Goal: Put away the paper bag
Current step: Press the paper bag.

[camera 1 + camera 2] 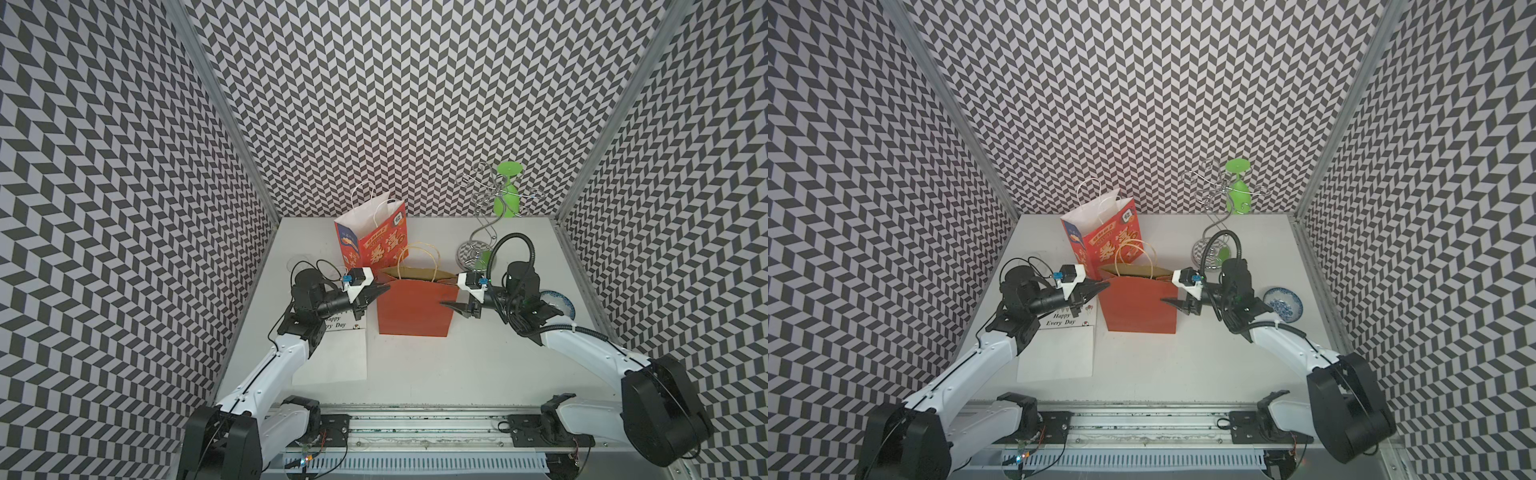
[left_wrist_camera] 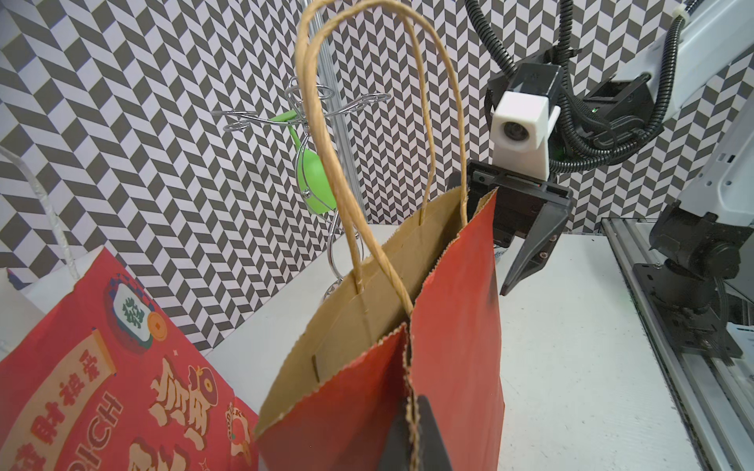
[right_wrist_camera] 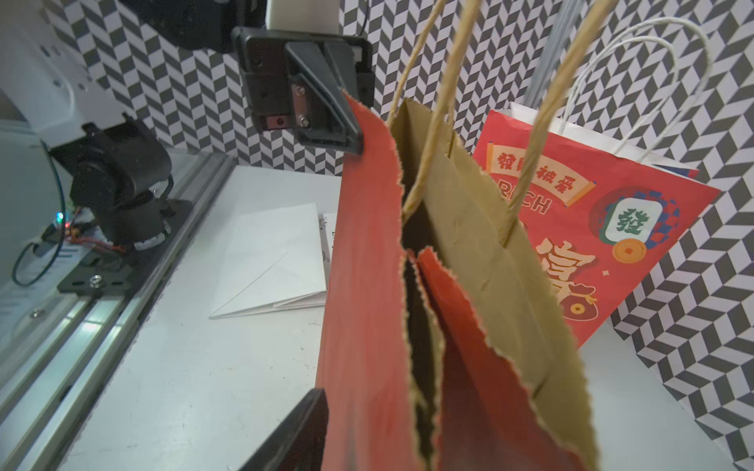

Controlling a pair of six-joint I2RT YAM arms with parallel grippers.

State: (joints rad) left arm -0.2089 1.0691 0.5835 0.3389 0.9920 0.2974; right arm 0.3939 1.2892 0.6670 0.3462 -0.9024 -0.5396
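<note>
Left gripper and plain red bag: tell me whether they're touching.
Touching. The left wrist view shows the left gripper shut on the side edge of the plain red bag.

Left wrist view: my left gripper [image 2: 414, 407] is a dark blur cut off by the frame edge, only the tips showing where they pinch the red bag [image 2: 457, 326]; the bag's base is out of frame. My right gripper [image 2: 504, 240] shows one finger [image 2: 532, 248]; its mate sits behind the bag wall.

In a top view: blue bowl [image 1: 564, 302] at the table's [image 1: 457, 374] 3 o'clock, mostly under my right arm. Flat white bag [image 1: 332, 357] at 8 o'clock: lettering half covered by my left arm. Faint clear shape [image 1: 297, 262] at 10 o'clock, too faint to name.
</note>
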